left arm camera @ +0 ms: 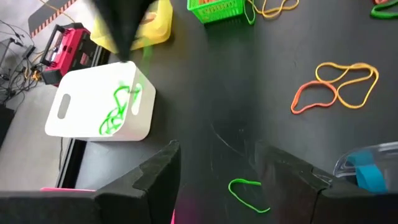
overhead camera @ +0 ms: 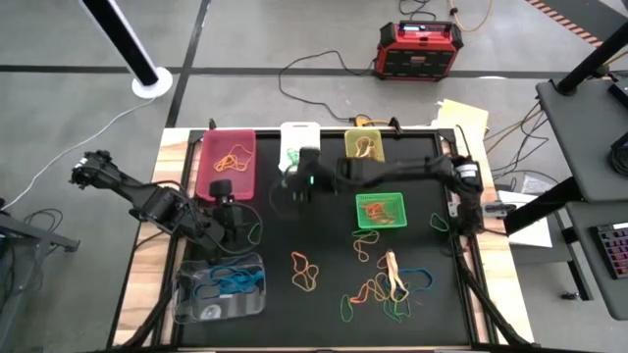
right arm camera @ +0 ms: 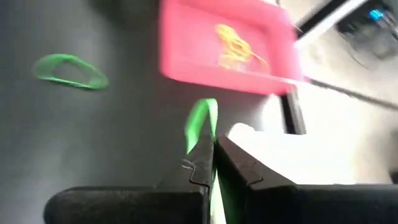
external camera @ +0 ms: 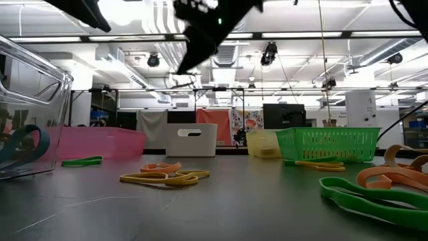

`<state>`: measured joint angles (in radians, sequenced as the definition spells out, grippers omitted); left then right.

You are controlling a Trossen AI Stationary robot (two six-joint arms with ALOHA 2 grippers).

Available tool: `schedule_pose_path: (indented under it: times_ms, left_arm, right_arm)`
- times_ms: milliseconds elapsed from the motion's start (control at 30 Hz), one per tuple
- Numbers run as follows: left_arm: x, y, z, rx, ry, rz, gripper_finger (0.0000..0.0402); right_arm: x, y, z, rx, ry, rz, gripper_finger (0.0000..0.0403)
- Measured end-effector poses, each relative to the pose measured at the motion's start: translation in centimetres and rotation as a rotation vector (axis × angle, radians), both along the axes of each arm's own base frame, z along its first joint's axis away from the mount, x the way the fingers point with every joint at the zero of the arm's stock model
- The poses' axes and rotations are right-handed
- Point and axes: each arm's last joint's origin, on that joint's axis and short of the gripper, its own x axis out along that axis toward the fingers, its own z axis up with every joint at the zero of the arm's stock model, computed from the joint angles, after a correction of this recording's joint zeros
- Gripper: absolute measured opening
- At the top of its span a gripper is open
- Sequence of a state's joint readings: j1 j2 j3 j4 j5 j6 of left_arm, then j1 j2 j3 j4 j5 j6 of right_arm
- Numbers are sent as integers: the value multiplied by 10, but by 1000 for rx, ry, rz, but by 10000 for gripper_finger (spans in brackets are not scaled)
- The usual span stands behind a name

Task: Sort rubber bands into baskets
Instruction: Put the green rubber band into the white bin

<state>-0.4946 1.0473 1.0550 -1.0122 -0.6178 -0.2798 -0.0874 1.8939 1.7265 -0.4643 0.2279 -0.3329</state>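
Observation:
My right gripper (right arm camera: 214, 149) is shut on a green rubber band (right arm camera: 202, 123) and hangs above the table beside the white basket (overhead camera: 299, 140). That basket holds green bands (left arm camera: 118, 109). The pink basket (overhead camera: 228, 162) with orange and yellow bands stands left of it. The yellow basket (overhead camera: 365, 144) and the green mesh basket (overhead camera: 380, 211) stand to the right. My left gripper (left arm camera: 217, 165) is open and holds nothing, between the pink basket and the clear basket (overhead camera: 221, 289), which holds blue bands. Loose bands (overhead camera: 388, 284) lie on the black mat. My right gripper pinches the green rubber band between its two shut fingers. A short loop of the band (right arm camera: 203, 118) sticks out past the fingertips. The fingers slant downward from the table's right side. The band is lifted clear of the mat and dangles by the fingers (left arm camera: 147, 59).
An orange and yellow pair of bands (overhead camera: 304, 270) lies mid-table, and a single green band (left arm camera: 249, 193) lies near my left fingers. A red-black box (overhead camera: 420, 49) with cables stands on the floor beyond the far edge. The mat between the baskets and the loose bands is bare.

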Motion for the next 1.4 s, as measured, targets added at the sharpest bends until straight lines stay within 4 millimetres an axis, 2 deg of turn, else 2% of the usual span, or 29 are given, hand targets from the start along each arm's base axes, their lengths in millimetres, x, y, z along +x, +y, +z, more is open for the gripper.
schedule_pose_path:
  times_ms: [100, 267, 367, 467, 700, 1000, 1167, 1400]
  left_arm:
    - [-2, 1, 2, -13, -17, 4, 189]
    - [-3, 1, 5, -33, -44, 13, 189]
    - [-1, 0, 5, -36, -48, 13, 189]
    - [1, -1, 4, -34, -46, 13, 189]
    - [8, -4, 0, -26, -33, 13, 189]
    - [20, -2, -3, -69, -34, 29, 189]
    - [26, 10, -3, -134, -18, 53, 189]
    - [47, 36, -12, -279, 89, -20, 189]
  right_arm:
    - [1, -42, -8, -9, -40, -86, 9]
    - [-4, -102, -37, 28, -33, -225, 9]
    - [-8, -129, -49, 100, -56, -281, 9]
    - [-12, -146, -61, 166, -50, -302, 9]
    - [-18, -163, -64, 260, -83, -345, 26]
    - [-23, -164, -63, 274, -57, -347, 126]
    - [-36, -156, -35, 302, -63, -357, 161]
    - [-54, -128, 4, 401, -48, -306, 173]
